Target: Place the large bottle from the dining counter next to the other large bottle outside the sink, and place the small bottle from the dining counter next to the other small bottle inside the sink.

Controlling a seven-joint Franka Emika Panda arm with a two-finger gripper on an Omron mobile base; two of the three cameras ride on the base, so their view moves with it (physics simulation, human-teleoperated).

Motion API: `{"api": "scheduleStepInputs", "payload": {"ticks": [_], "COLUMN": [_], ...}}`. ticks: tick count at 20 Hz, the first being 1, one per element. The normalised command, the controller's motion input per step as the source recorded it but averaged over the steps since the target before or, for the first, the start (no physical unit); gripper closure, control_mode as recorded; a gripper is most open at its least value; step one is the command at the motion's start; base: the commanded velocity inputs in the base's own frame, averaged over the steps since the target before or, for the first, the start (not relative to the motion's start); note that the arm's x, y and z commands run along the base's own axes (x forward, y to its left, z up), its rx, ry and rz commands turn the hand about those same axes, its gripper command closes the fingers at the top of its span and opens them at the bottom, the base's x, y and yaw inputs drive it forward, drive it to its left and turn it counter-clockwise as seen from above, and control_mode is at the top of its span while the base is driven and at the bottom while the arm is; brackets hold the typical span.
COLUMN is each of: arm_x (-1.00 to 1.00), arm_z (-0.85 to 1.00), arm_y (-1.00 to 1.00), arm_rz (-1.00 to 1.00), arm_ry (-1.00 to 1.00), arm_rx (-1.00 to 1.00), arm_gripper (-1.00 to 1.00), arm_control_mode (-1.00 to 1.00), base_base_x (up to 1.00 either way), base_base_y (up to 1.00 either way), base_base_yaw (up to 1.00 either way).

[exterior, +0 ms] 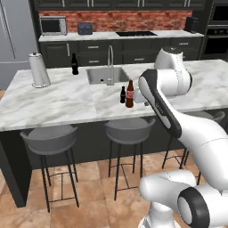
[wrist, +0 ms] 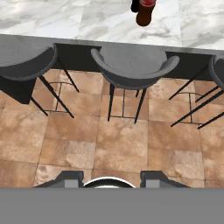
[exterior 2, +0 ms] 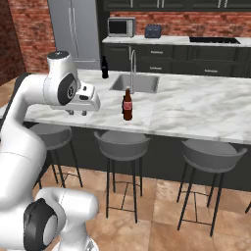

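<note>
The large bottle (exterior: 129, 94), brown with a red label, stands near the front edge of the marble dining counter (exterior: 58, 100). The small bottle (exterior: 123, 95), short and black, stands right beside it. In the hand view the large bottle's base (wrist: 144, 13) sits at the top edge. The other large bottle (exterior: 75, 65), tall and black, stands left of the sink (exterior: 100, 75). The other small bottle is hidden inside the basin. My gripper (exterior 2: 78, 113) hangs open and empty, pointing down in front of the counter edge, short of both bottles, its fingertips (wrist: 153, 177) apart above the floor.
Grey stools (exterior: 129, 129) line the counter front below my hand. A chrome faucet (exterior: 110, 62) rises at the sink's near rim. A paper towel roll (exterior: 39, 70) stands at the counter's left. The far counter holds a microwave (exterior: 53, 26) and a toaster (exterior: 84, 28).
</note>
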Motion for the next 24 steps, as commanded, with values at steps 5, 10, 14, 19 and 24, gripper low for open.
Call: {"api": "scheduleStepInputs", "payload": {"ticks": [5, 10, 14, 19, 24], "arm_x": [0.00, 0.00, 0.00, 0.00, 0.00], "arm_z": [0.00, 0.00, 0.00, 0.00, 0.00], "arm_y": [0.00, 0.00, 0.00, 0.00, 0.00], "arm_rz": [0.00, 0.00, 0.00, 0.00, 0.00], "arm_ry": [0.00, 0.00, 0.00, 0.00, 0.00], "arm_rx": [0.00, 0.00, 0.00, 0.00, 0.00], "arm_gripper": [-1.00, -1.00, -1.00, -1.00, -1.00], "arm_control_mode": [1.00, 1.00, 1.00, 1.00, 1.00], "base_base_x": [0.00, 0.16, 0.42, 0.50, 0.43], "base_base_y": [0.00, -0.07, -0.27, -0.19, -0.08], "base_base_yaw": [0.00, 0.02, 0.04, 0.14, 0.02]}}
